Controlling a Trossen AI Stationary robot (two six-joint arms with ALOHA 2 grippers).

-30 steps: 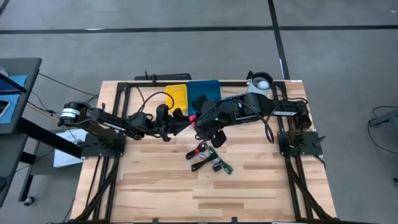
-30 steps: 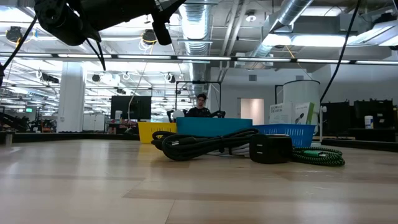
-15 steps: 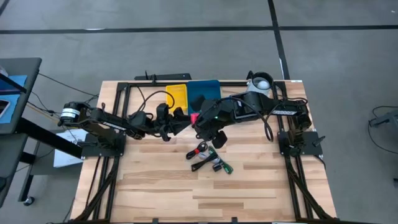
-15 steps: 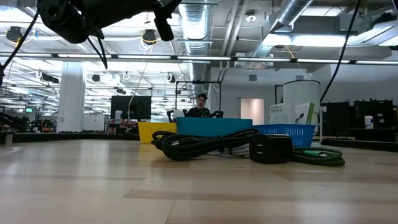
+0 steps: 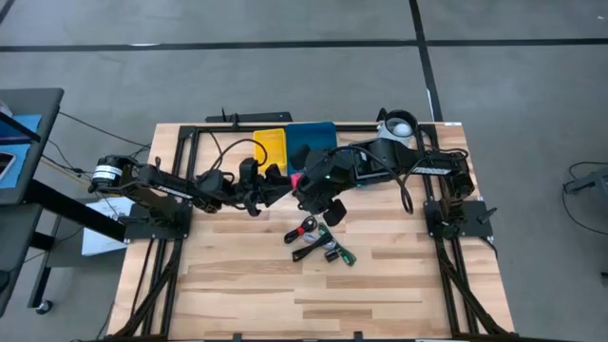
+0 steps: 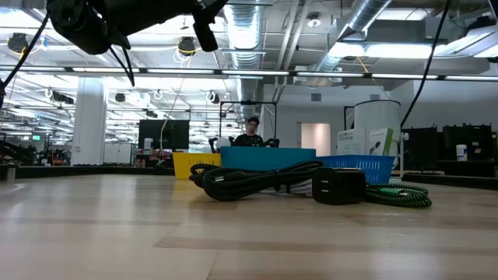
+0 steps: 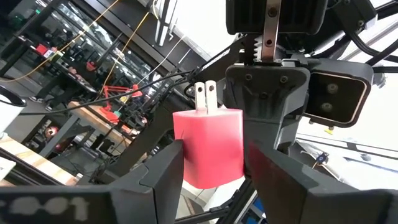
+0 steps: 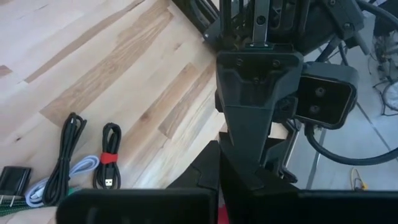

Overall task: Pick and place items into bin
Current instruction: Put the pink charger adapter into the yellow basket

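A pink-red plug adapter (image 7: pixel 208 146) with two metal prongs (image 7: pixel 205 94) sits in my left gripper (image 7: pixel 211 165), which is shut on it above the table's middle (image 5: pixel 283 182). My right gripper (image 5: pixel 306 186) faces it head-on, right behind the adapter (image 5: pixel 294 178). Whether it touches is hidden. Small black coiled cables with red and green ties (image 5: pixel 318 242) lie on the wood in front of both grippers. The right wrist view shows them as coils (image 8: pixel 111 163) beside a black charger (image 8: pixel 12 180). White card packages are not plainly visible. My left gripper pinches the pink-red adapter's body (image 7: pixel 186 155) between its two fingers (image 7: pixel 165 174), one on each flat side. The prongs stick out beyond the fingertips toward the right arm. The adapter is lifted clear of the table.
A yellow bin (image 5: pixel 270 144) and a blue bin (image 5: pixel 309 139) stand at the far edge behind the grippers, and a white cup (image 5: pixel 399 123) stands at the far right. In the low view a black cable bundle (image 6: pixel 249 183), a charger (image 6: pixel 338 187) and a green cable (image 6: pixel 401 194) lie on the table.
My right gripper has stayed in place and closed its fingers. The left arm keeps still with the adapter held up.
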